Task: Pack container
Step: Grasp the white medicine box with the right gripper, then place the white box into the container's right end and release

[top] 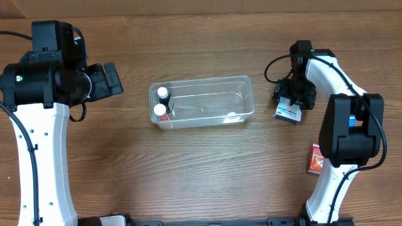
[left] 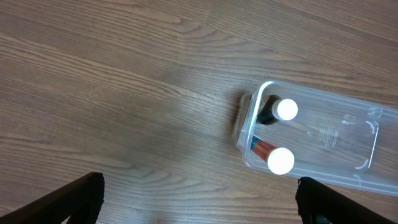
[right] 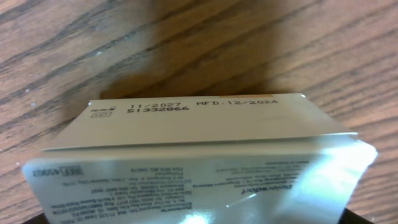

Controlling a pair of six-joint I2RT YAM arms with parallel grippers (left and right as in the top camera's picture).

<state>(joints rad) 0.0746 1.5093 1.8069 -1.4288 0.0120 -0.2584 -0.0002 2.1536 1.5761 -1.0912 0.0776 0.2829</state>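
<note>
Overhead and both wrist views, read from the robot's side of the table (top: 207,169) outward. Nearest, a red box (top: 315,158) lies beside the right arm's upright link. Beyond it, the right gripper (top: 291,105) points down over a white box (top: 288,114). The lower half of the right wrist view is filled by that box (right: 199,149), so the fingers are unseen, and whether they have clamped on it cannot be told. At mid-table sits the container (top: 207,80), long side across, holding two white-capped bottles (top: 162,102) upright at its left end; the rest of its floor looks bare. Farthest, the left gripper (top: 110,79) hangs released to the container's left, its fingers (left: 81,198) wide apart with nothing between them.

Likely hazards:
- A grip taken off-centre could let the white box twist or slip when lifted.
- A low carry could catch the container's rim and shove the light tub.
- A release too far left could topple the bottles.
- A swing of the right arm could sweep the red box.
</note>
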